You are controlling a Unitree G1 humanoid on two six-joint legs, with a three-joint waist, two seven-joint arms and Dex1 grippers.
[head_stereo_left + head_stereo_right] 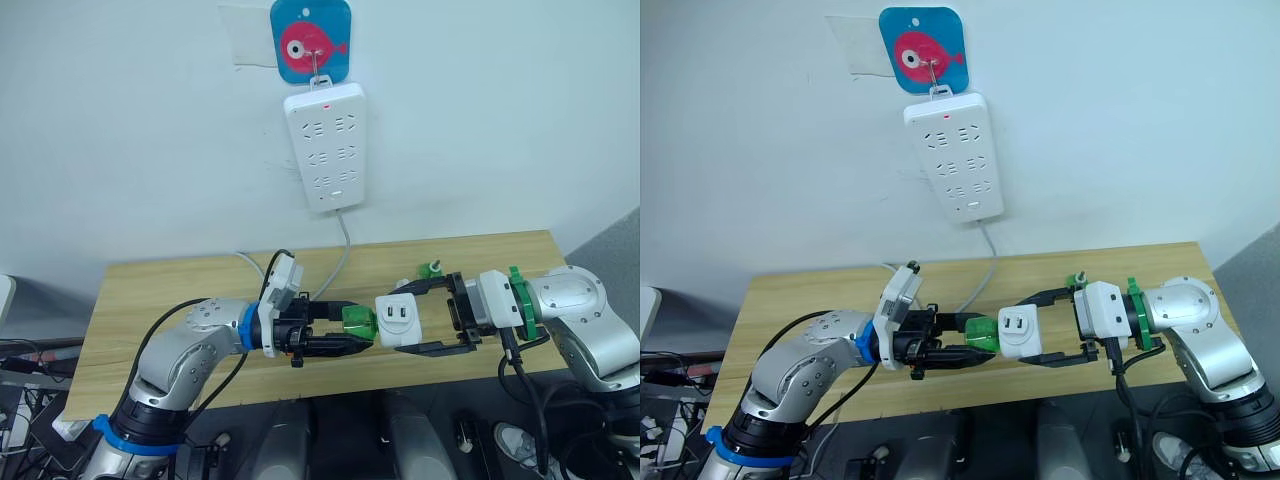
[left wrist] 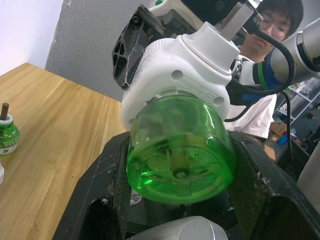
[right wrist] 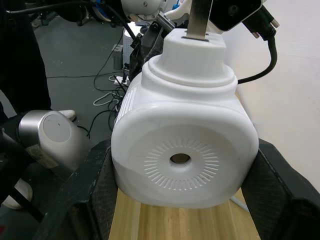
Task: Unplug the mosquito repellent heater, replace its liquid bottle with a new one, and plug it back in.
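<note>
My left gripper (image 1: 345, 333) was clamped on green bottle (image 1: 357, 323); right gripper (image 1: 428, 318) clamped on mosquito repellent heater (image 1: 398, 321), both held mid-air btwn the two grippers, above front edge of table (image 1: 180, 290).

Risks (judgement): bottle smooth, could spin in pads w/o unthreading; if it frees suddenly, liquid may spill.

Heater: white, rounded, two prongs facing up, bottle seated in its end twd my left. Spare bottle (image 1: 431, 268) stood on table just beyond right gripper. Farthest: power strip (image 1: 327, 146) on wall, nothing plugged into it.
</note>
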